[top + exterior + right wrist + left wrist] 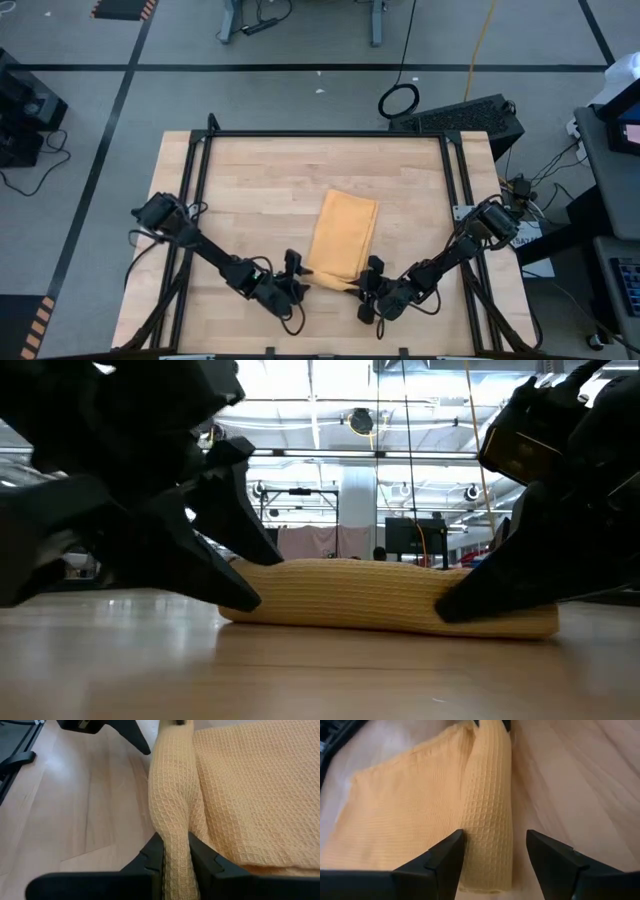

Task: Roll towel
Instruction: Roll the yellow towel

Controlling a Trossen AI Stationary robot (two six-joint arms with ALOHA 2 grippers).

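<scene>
Two dark grippers work at the near edge of the mustard-yellow waffle-weave towel (343, 238), which lies on the pale wooden plank tabletop (260, 180) between the two arms, slightly toward the near side.

Observe the towel's shape first. In the high view it reads as a folded, roughly rectangular pad, tilted a little, with its near edge turned up into a soft roll. In the low view this rolled edge appears as a long, low, ribbed cylinder lying flat on the wood. The fabric shows a regular grid of small square cells in both wrist views.

Note the left gripper (495, 855) at the left end of the roll. Its two matte black, wedge-shaped fingers (447, 857) stand spread, one on each side of the rolled edge; whether either one touches the cloth cannot be told.

Note the right gripper (175, 851) at the opposite end of the roll. Its fingers are drawn close together and pinch a narrow ridge of the towel, which bulges above them and narrows where it passes between the pads.

You see smooth, lightly grained boards beneath the cloth, and a black metal frame (320, 134) bordering the tabletop.
</scene>
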